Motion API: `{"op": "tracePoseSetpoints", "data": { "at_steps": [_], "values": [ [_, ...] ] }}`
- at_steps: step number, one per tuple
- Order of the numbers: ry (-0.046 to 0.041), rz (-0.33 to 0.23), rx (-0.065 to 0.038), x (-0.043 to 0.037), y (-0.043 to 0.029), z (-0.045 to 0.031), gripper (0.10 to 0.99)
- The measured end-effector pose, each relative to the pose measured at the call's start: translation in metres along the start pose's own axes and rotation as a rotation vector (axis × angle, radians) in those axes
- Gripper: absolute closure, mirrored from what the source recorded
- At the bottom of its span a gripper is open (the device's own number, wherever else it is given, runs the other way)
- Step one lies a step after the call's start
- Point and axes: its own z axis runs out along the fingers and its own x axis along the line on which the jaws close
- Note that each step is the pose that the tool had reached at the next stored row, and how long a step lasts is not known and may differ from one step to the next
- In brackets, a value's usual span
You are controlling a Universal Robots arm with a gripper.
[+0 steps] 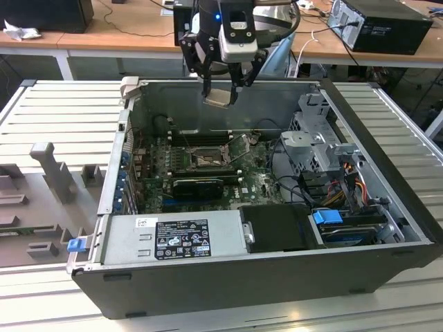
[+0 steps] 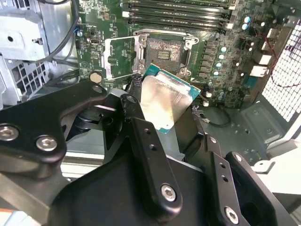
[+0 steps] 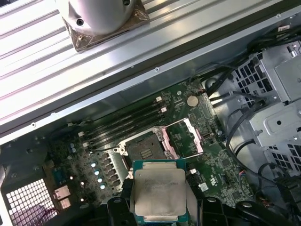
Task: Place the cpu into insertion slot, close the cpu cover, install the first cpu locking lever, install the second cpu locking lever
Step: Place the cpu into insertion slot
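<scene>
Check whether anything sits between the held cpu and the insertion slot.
Nothing visible does. The hand holds the cpu above the open case, and the insertion slot lies exposed on the board, with the cpu cover swung open to one side.

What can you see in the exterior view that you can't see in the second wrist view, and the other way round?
Exterior view: the whole dark grey metal computer case, the long grey power supply box with its label, and the wooden desks behind.

Second wrist view: a round silver coin battery and a white mesh grille.

Both: the black gripper shut on the small flat square silvery-grey cpu, in the air clear of the square dark insertion slot, whose thin silvery metal cpu cover stands open.
</scene>
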Motion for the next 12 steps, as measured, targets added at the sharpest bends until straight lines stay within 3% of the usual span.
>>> {"op": "tracePoseSetpoints", "data": {
  "at_steps": [12],
  "values": [
    [-0.0114, 0.127, -0.002, 0.0001, 0.0001, 0.0007, 0.557]
  ]
}}
